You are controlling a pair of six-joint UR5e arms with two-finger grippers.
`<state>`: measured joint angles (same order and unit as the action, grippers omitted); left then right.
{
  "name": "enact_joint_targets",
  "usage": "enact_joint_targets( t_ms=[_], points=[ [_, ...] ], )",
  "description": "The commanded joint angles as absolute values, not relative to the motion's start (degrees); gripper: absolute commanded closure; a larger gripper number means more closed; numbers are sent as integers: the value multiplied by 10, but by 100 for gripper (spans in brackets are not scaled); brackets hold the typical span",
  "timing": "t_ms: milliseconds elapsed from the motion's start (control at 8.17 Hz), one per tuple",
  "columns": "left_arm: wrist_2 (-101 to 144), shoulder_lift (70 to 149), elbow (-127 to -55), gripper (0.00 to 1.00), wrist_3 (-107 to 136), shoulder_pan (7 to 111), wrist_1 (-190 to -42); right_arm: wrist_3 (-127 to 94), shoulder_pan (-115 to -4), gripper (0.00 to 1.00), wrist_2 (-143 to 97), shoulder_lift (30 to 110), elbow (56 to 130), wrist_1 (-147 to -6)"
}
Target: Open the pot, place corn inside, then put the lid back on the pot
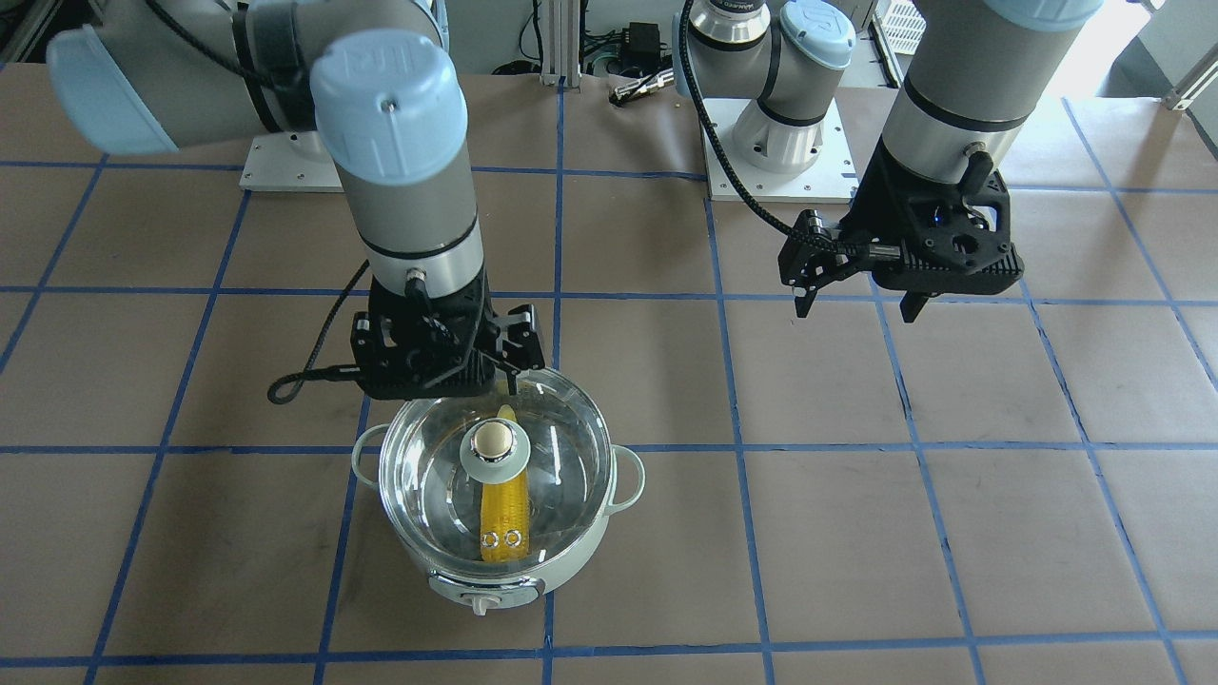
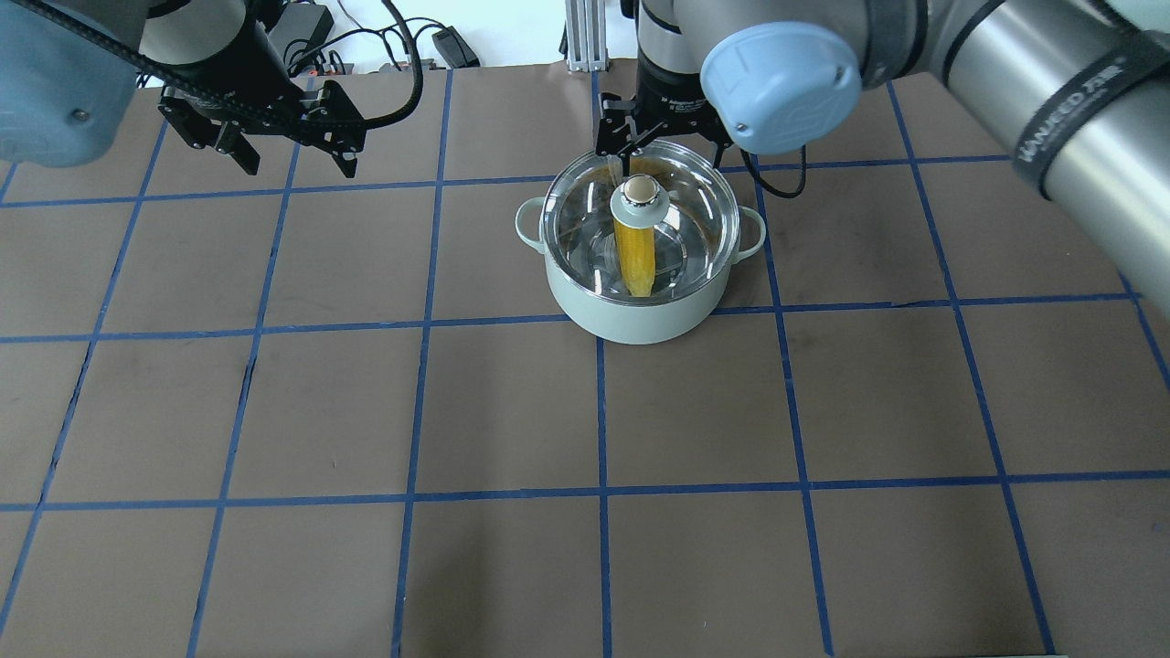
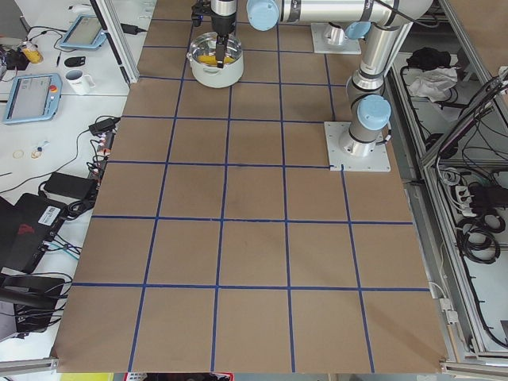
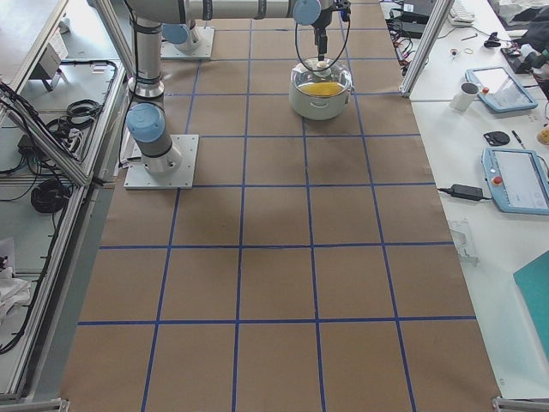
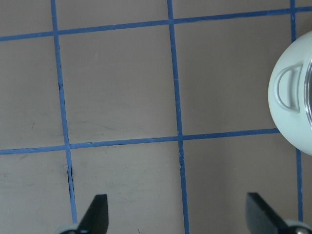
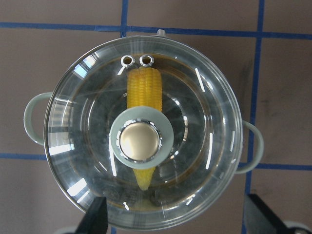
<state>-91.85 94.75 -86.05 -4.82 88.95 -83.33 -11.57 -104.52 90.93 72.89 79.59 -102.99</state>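
The pale mint pot (image 1: 571, 554) stands on the table with the clear glass lid (image 1: 563, 447) seated on its rim. The yellow corn (image 1: 504, 514) lies inside under the lid, also in the right wrist view (image 6: 144, 90). My right gripper (image 1: 442, 385) hangs open and empty above the pot's robot-side edge. In its wrist view the fingers are spread wide below the lid's beige knob (image 6: 140, 141) and clear of it. My left gripper (image 1: 856, 304) is open and empty over bare table, well off to the side. The pot's loop handle (image 5: 287, 90) shows at the right edge of the left wrist view.
The table is brown paper with a blue tape grid (image 2: 599, 411). The two arm bases (image 1: 775, 143) stand at the robot side. A bench with tablets and a mug (image 4: 467, 94) lies along the table side opposite the arm bases.
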Motion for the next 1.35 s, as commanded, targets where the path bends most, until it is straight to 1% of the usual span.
enact_joint_targets(
  t_ms=[0,245,490,1224],
  points=[
    [-918,947,-860,0,-48,889,-833,-83,-1006,0,905,845,811,-925],
    [-919,947,-861,0,-49,889,-833,-51,-992,0,916,849,811,-918],
    [-919,947,-860,0,-47,889,-833,13,-890,0,895,865,813,-909],
    [-919,947,-860,0,-49,889,-833,24,-889,0,895,871,815,-898]
  ],
)
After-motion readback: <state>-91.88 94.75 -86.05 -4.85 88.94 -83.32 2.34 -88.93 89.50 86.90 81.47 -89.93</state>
